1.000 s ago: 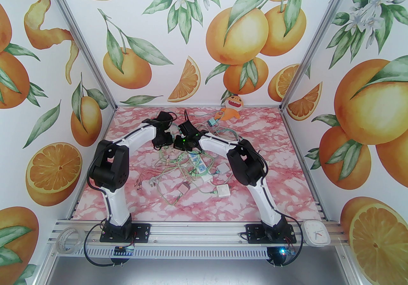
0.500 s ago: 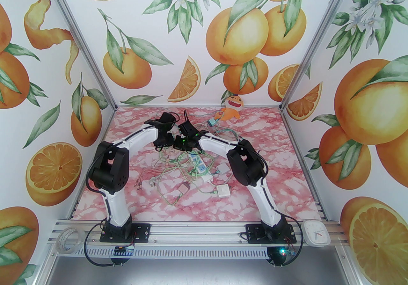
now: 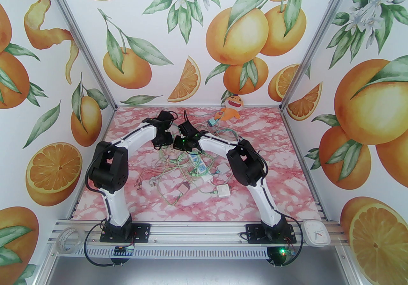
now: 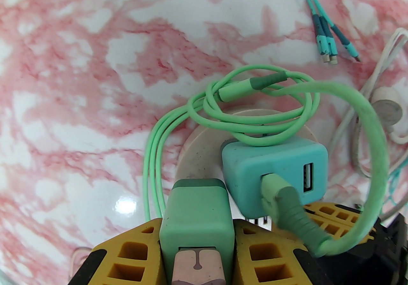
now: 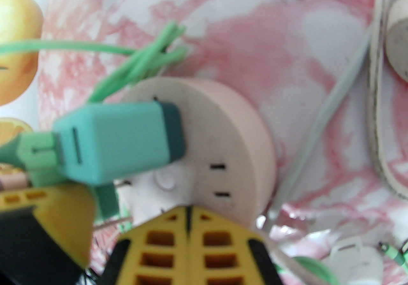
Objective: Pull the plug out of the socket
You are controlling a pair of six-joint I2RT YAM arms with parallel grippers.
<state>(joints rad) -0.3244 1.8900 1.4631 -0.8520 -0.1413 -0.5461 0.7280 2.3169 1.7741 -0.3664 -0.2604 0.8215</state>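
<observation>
Halfway, seemingly: pinching green plug (image 4: 196, 213) in left jaws, bracing round socket (image 5: 223, 137) with right jaws pressed together; yet to pull clear.

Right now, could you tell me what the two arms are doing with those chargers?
The left gripper is shut on a green charger plug at the round pink socket. The right gripper is shut, its fingertips against the socket's near edge, apparently to steady it. A teal charger with a green cable sits in the socket beside it. Whether the green plug's prongs are already out, I cannot tell.
</observation>
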